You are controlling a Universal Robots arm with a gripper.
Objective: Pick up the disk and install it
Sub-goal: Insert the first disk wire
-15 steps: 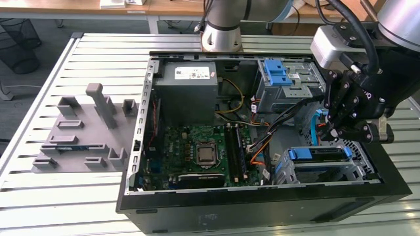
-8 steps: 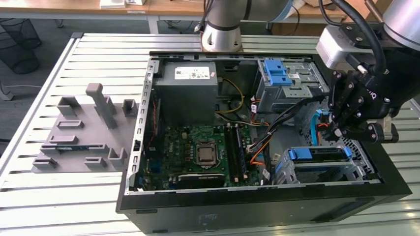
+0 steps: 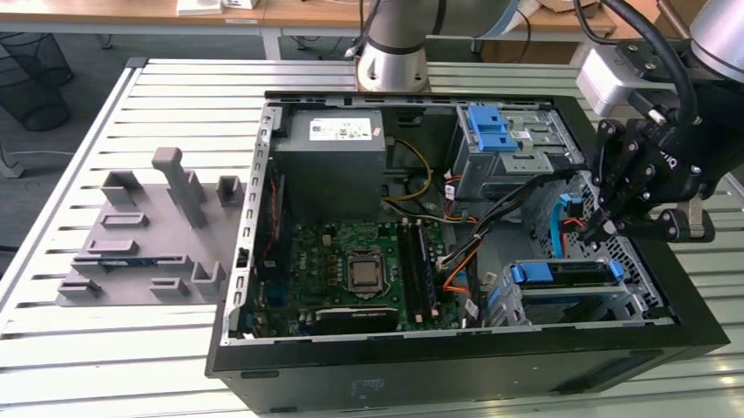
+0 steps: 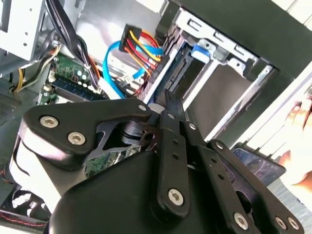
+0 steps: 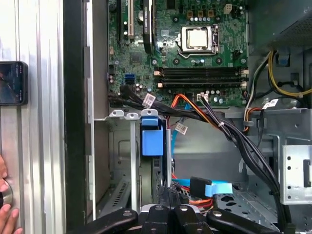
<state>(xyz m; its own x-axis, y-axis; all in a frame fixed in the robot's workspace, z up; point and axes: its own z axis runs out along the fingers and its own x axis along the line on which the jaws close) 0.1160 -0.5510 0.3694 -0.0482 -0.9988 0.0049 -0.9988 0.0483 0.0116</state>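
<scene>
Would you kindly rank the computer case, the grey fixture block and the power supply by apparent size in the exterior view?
1. Computer case, clearly largest.
2. Grey fixture block on the table at the exterior view's left.
3. Power supply inside the case, smallest, though it lies farther from the camera.

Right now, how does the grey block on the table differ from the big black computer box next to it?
The grey block is pale grey; the computer case is black. The block is smaller, the case far larger. The block bears upright posts and slots; the case is an open box holding a green circuit board and cables. The gripper hangs over the case, not the block. Both rest on the slatted table.
</scene>
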